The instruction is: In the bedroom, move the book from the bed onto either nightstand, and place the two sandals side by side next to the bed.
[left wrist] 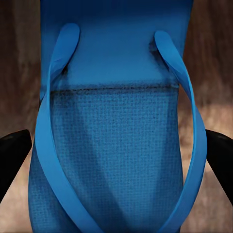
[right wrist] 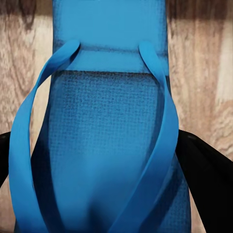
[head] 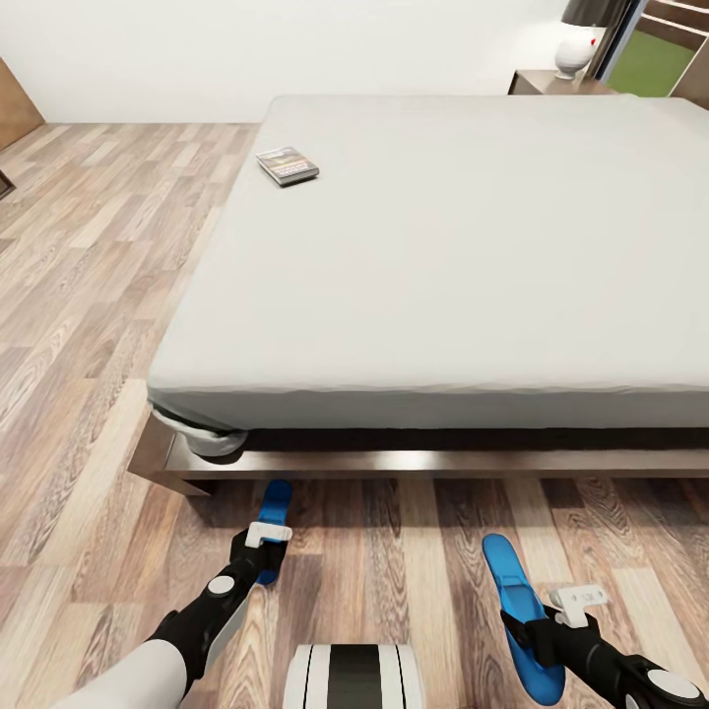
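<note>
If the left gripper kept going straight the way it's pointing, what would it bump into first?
Probably the bed frame. The left gripper holds a blue sandal pointing toward the bed, so the sandal's tip would likely touch first, though it might slide under the frame; depth is hard to judge.

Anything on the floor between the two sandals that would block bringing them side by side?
Nothing visible: only bare wood floor lies between the left sandal in the left gripper and the right sandal in the right gripper.
</note>
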`<state>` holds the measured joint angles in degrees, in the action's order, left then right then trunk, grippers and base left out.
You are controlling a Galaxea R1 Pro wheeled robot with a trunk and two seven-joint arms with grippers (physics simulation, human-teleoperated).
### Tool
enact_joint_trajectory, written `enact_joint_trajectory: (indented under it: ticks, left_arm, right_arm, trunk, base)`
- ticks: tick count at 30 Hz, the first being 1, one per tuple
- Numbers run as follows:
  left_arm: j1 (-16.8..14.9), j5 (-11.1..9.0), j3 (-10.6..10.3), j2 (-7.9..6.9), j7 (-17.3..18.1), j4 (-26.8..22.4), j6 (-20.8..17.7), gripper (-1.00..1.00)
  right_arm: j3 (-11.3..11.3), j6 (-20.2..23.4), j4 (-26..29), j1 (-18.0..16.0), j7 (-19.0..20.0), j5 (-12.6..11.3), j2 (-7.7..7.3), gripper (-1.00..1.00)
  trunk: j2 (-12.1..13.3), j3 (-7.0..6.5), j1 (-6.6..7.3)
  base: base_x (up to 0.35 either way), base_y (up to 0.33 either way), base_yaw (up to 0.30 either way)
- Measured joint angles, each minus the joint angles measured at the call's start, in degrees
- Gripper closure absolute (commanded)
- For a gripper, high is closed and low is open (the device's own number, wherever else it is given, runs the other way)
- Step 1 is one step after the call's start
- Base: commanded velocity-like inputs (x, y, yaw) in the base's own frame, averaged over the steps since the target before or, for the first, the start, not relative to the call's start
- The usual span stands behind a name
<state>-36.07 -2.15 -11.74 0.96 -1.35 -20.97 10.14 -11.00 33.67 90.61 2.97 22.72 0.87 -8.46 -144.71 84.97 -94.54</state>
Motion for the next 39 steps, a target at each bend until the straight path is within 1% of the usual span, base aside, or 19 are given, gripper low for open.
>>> enact_joint_trajectory:
  ticks: [3,8,25,28,39]
  left_arm:
    - [0.0,0.0,0.02,0.02,0.0,-0.02,0.0,1.0]
    - [0.0,-0.01,-0.02,0.02,0.0,-0.08,0.01,1.0]
    - [0.0,0.0,0.0,0.03,0.0,-1.14,0.01,1.0]
    - [0.0,0.0,-0.04,0.06,0.0,-1.26,0.01,1.0]
    - [-0.08,0.0,0.03,0.13,0.0,-1.74,0.01,1.0]
  right_arm:
    - [0.01,0.0,-0.01,0.0,0.0,0.0,0.01,1.0]
    - [0.02,-0.01,-0.04,0.0,0.0,0.03,0.01,1.0]
    - [0.17,0.07,-0.08,0.0,-0.09,0.17,0.01,1.0]
    - [0.19,0.05,-0.09,0.0,-0.1,0.25,0.01,1.0]
    - [0.27,0.09,-0.09,0.0,-0.1,0.31,0.02,1.0]
  trunk:
    - [0.0,0.0,0.0]
    - [-0.06,1.1,-0.13]
    - [-0.07,1.11,-0.13]
    - [-0.1,1.77,-0.21]
    - [-0.11,1.77,-0.21]
  base:
    - [0.0,0.0,0.0]
    - [0.0,0.0,0.0]
    - [0.0,0.0,0.0]
    - [0.0,0.0,0.0]
    - [0.0,0.0,0.0]
